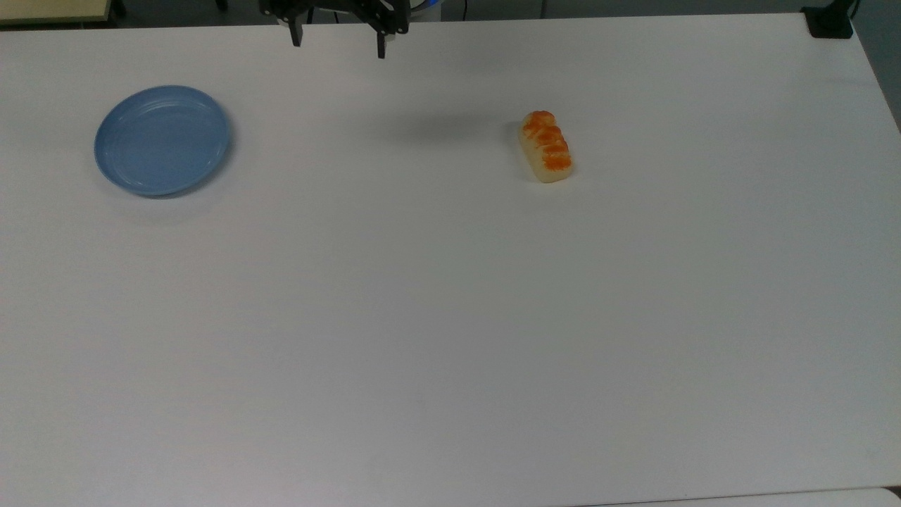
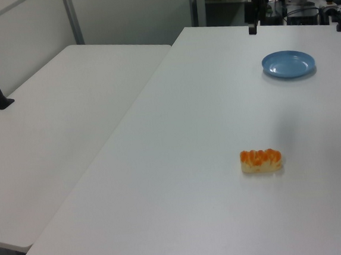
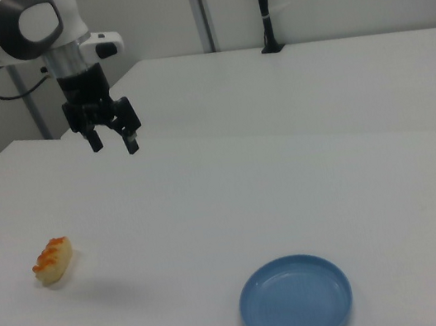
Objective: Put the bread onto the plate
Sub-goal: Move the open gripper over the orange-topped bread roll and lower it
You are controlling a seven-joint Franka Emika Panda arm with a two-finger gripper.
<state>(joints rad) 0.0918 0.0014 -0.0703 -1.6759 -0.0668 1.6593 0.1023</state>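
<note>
On the white desk (image 1: 450, 317): one bread (image 1: 545, 146), one plate (image 1: 162, 139), well apart. Bread lies flat toward the top view's right, orange top up; plate toward the top view's left, nothing on it. One claw (image 1: 338, 42) hangs above the desk's far edge in the top view, between the two, touching neither. Fingers (image 3: 131, 141) spread apart, released, nothing held. A second white desk (image 2: 57, 131) adjoins on the left view's left.
</note>
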